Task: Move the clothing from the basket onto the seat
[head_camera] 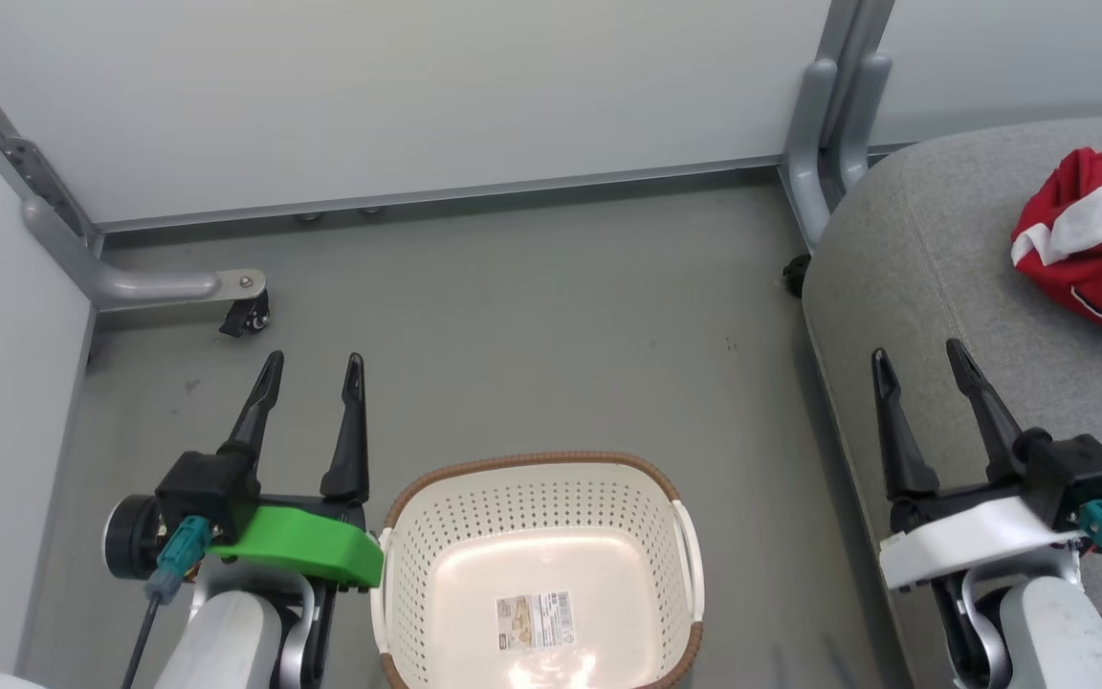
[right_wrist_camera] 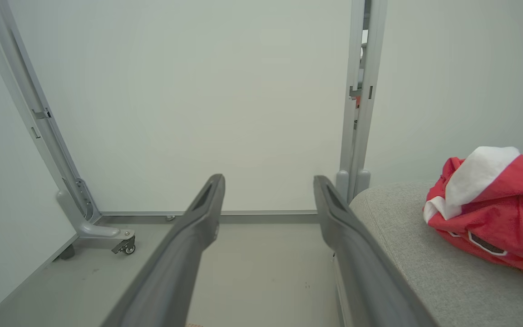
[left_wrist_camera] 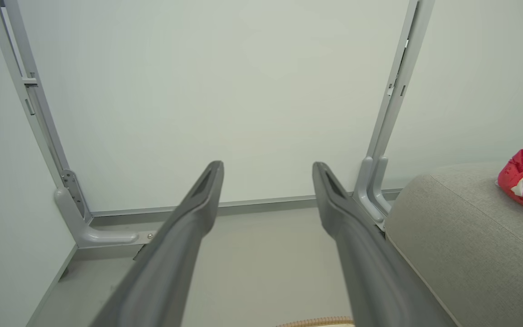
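While the left claw and right claw stand spread, the clothing lies bunched on the seat, ahead and right of the right claw (the basket sits between both claws).

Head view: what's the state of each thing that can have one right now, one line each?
basket: upright on the floor, nothing inside but a label on its bottom.
clothing: bunched in a heap on the seat.
seat: bears the clothing near its far right.
left gripper: open, holding nothing.
right gripper: open, holding nothing.
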`<state>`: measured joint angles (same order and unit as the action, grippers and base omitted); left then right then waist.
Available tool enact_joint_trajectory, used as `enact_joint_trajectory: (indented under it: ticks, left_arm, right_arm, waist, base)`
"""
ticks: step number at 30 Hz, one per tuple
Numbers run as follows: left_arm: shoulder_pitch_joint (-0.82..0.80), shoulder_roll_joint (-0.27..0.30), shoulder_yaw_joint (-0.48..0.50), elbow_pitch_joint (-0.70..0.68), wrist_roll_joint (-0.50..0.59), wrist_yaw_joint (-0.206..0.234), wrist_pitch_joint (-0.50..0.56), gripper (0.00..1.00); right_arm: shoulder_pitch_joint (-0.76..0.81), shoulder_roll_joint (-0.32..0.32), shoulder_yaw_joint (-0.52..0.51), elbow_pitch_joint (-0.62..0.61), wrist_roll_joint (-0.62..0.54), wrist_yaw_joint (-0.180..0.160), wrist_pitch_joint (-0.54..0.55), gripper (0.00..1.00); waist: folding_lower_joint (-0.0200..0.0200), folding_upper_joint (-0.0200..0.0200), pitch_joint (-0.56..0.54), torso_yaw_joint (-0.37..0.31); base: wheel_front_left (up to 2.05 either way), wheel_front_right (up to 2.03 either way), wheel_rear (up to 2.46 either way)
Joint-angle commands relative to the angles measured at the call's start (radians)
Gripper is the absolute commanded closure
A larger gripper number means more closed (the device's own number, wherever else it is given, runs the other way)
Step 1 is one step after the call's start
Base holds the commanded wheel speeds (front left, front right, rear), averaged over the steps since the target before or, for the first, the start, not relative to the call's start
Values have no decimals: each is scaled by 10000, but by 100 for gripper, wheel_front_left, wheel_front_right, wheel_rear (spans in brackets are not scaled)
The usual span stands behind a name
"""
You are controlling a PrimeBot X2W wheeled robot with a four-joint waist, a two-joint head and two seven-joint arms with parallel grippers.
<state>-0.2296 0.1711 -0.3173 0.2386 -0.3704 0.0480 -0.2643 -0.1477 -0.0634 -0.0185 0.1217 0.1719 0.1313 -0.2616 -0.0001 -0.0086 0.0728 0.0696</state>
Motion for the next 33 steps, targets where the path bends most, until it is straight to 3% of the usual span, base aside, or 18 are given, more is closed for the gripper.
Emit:
enact_joint_trajectory:
  ticks: [1,15,33]
  left_arm:
    - [266,-53,195,-45,112,-45,2,0]
    - [1447,-287,1515,-473,1105,-238,1,0]
    - [2020,-562,2137,-675,1682,-815,1,0]
  right_arm:
    - [310,28,24,-155,-88,-11,-27,0]
    - [1976,127,-288,-1082,67,-11,-27,0]
    - [2137,129,-244,-963,207,-11,-27,0]
  waist:
    - [1,86,-306,194]
    - [1,86,-850,-61]
    - [1,86,-937,-163]
  base:
    - [0,0,0]
    - [0,0,0]
    - [0,0,0]
